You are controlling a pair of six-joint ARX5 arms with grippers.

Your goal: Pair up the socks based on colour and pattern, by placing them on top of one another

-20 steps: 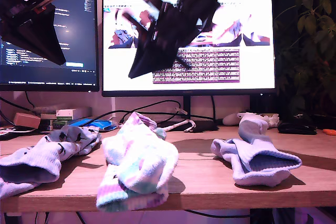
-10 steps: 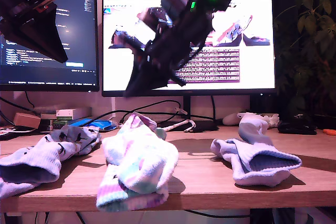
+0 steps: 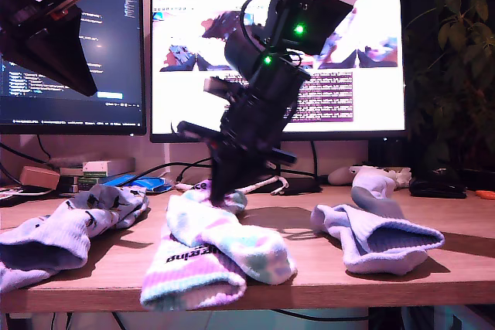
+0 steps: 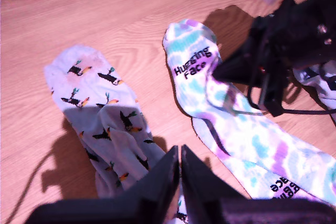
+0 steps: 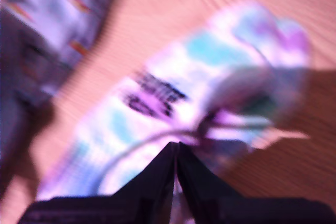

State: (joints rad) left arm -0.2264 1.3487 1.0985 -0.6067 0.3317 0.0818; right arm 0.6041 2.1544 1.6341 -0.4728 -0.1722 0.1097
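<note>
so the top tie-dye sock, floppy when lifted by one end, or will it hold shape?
Probably floppy: the top tie-dye sock already drapes and bends over the sock beneath it. Likely light, soft knit, so a pinch at one end would let the rest hang and drag. It may tug that lower sock along, since they lie in contact. My second hand is down at its far end.

Soft knit socks, matt wood table

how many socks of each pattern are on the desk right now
tie-dye socks: 2
lavender socks with small dark figures: 2
plain lavender-white socks: 0
total: 4
</note>
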